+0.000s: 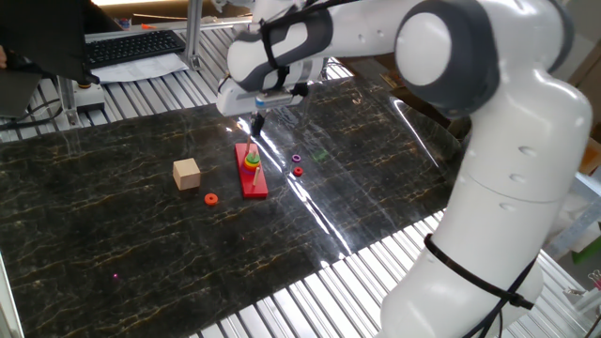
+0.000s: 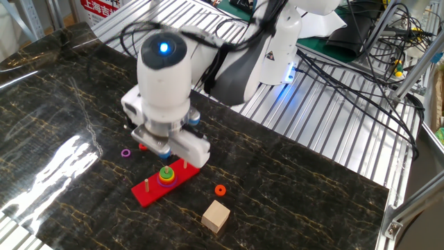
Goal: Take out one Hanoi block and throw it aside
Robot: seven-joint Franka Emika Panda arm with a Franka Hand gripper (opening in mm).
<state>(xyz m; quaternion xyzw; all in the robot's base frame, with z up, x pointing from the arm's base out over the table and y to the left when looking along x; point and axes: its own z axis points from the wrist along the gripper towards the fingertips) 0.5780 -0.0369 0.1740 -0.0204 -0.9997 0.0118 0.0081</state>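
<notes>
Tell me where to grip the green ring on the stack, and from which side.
Grip the green ring by its outer rim, coming straight down from above. It lies flat on top of the stack, threaded on the middle peg of the red base, so it probably only lifts off upward.

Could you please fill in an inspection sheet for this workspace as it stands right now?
Surface: dark marbled mat with window glare, laid on a ribbed metal table.
Job's things: red peg base carrying a ring stack on its middle peg, the green Hanoi block on top.
Clutter: wooden cube; orange ring; purple ring; red ring, all loose on the mat.
Grippers: gripper hangs above the base; opening cannot be judged.
Cables: black bundle behind the arm, off the mat.
Surroundings: keyboard beyond the table.
</notes>
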